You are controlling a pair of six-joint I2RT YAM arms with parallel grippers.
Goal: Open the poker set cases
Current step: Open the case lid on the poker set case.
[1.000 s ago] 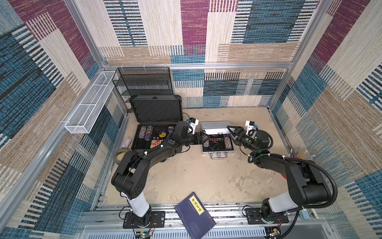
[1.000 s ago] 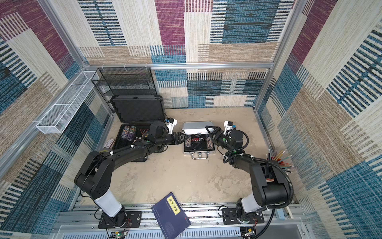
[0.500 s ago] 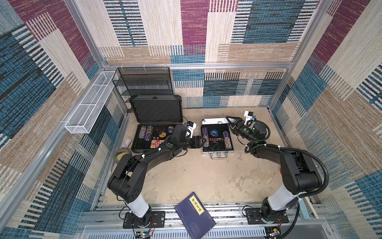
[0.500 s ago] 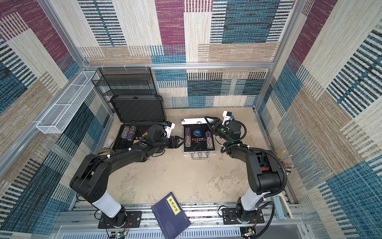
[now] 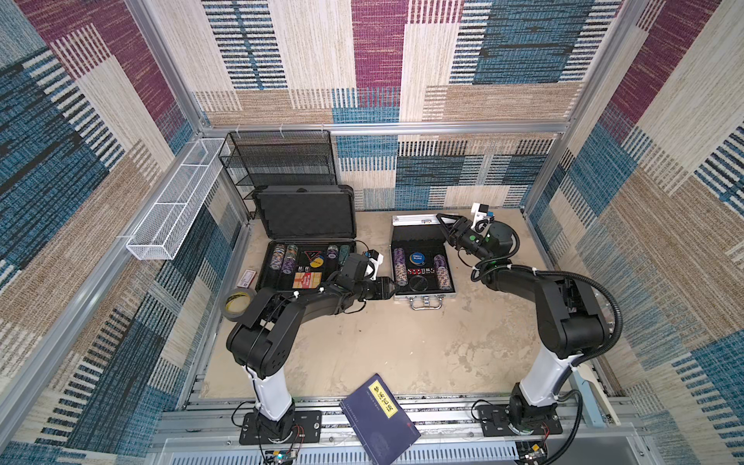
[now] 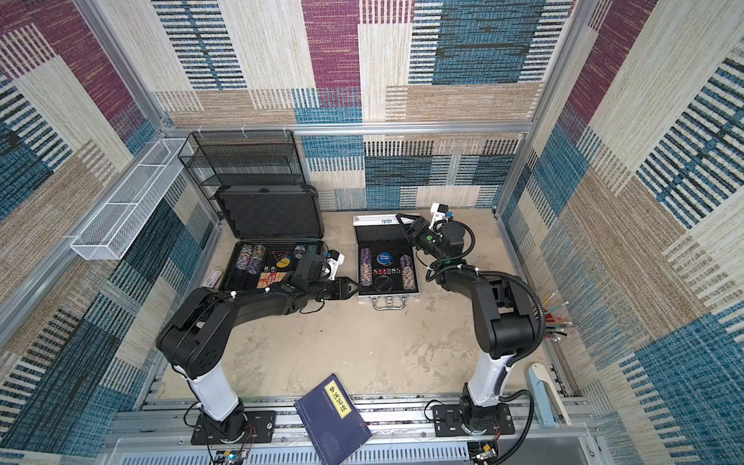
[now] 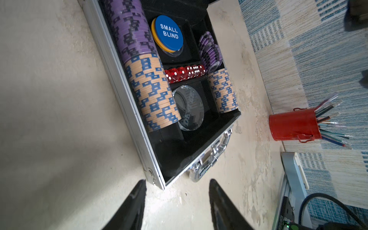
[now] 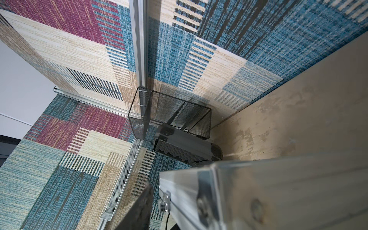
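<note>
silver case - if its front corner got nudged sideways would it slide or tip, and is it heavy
Probably slides rather than tips: the silver case sits flat and low on the table. Likely heavy for its size: rows of chips fill its foam slots. Its raised lid might swing if shoved hard.

Arms (image 5: 282,318) are black with white lower links (image 5: 273,392).

On its own wrist camera the right gripper (image 5: 446,224) shows only one finger (image 8: 137,209). The silver case (image 8: 268,189) right beside it is a blur running off the edge, so I can't tell if it's gripped. Behind the left gripper (image 5: 392,286), the arm hides a near corner of the dark grey case (image 5: 306,217).
</note>
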